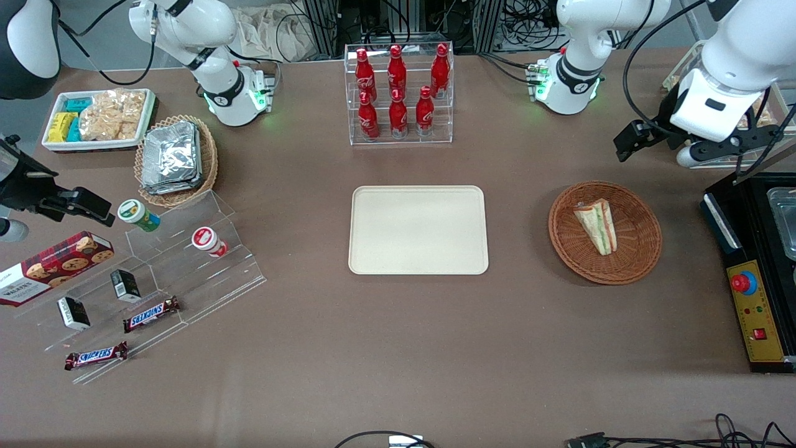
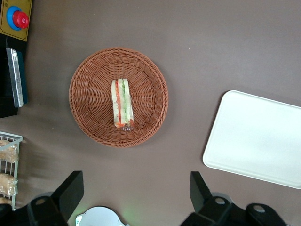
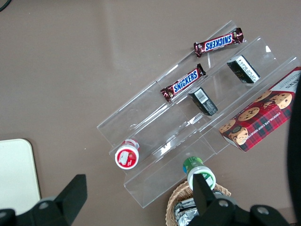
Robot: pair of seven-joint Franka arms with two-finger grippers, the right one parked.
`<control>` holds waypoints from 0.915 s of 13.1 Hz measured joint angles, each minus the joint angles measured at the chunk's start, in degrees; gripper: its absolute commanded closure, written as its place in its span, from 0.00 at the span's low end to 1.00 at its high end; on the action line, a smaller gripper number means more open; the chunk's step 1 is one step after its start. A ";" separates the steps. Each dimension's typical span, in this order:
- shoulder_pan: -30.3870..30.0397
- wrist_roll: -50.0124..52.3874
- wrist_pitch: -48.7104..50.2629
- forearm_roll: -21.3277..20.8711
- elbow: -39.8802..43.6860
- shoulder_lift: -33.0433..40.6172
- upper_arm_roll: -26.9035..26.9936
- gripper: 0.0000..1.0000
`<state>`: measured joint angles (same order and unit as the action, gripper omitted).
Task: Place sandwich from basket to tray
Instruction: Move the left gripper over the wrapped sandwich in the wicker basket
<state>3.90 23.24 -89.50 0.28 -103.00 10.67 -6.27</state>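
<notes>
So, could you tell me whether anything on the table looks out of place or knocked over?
Nothing looks spilled or damaged. The sandwich lies in the basket, the tray beside it holds nothing, and the open gripper hangs above the table. The two small cups stand upright on the clear display steps.

Illumination is even, bright and overhead. Shadows on the surface are soft and short. All views are sharp; the gripper, raised above the surface, shows no blur.
</notes>
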 measured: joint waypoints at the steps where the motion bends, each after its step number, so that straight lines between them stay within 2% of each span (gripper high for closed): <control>1: 0.08 0.00 0.11 0.05 0.06 0.18 0.15 0.00; 5: 0.04 0.00 2.33 0.06 0.26 0.24 0.44 0.00; 8: -0.68 0.00 0.78 -0.06 -4.65 0.30 2.52 0.00; 12: -1.19 -0.17 -18.16 -0.08 -22.51 1.01 7.14 0.00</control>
<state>2.71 23.07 -107.65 0.20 -125.51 11.67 0.87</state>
